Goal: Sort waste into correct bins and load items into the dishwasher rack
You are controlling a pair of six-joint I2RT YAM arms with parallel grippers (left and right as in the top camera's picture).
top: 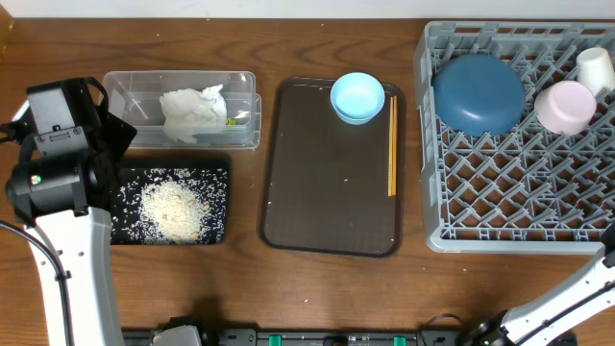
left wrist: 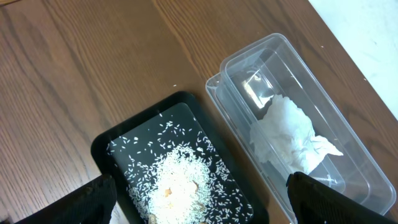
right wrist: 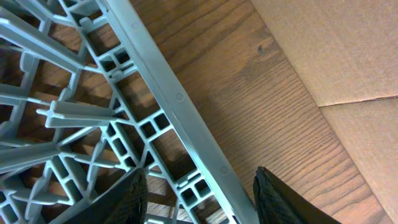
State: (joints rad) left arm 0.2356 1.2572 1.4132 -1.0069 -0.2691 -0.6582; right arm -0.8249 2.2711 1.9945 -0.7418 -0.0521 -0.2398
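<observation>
Serving tray (top: 327,207): holds light-blue bowl (top: 357,96) and chopsticks (top: 392,144), not yet racked. Left gripper (left wrist: 202,190) spread wide, right gripper (right wrist: 200,186) parted, both empty. You risk the thin, flat-lying chopsticks slipping your pinch.

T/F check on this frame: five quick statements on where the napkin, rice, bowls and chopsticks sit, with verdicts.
1. The crumpled napkin lies in the clear tub. True.
2. The rice is in the dishwasher rack. False: it lies in the black tray.
3. The light-blue bowl sits on the brown serving tray. True.
4. The chopsticks are in the rack. False: they lie on the brown serving tray, along its right edge.
5. The dark-blue bowl is in the rack. True.
</observation>
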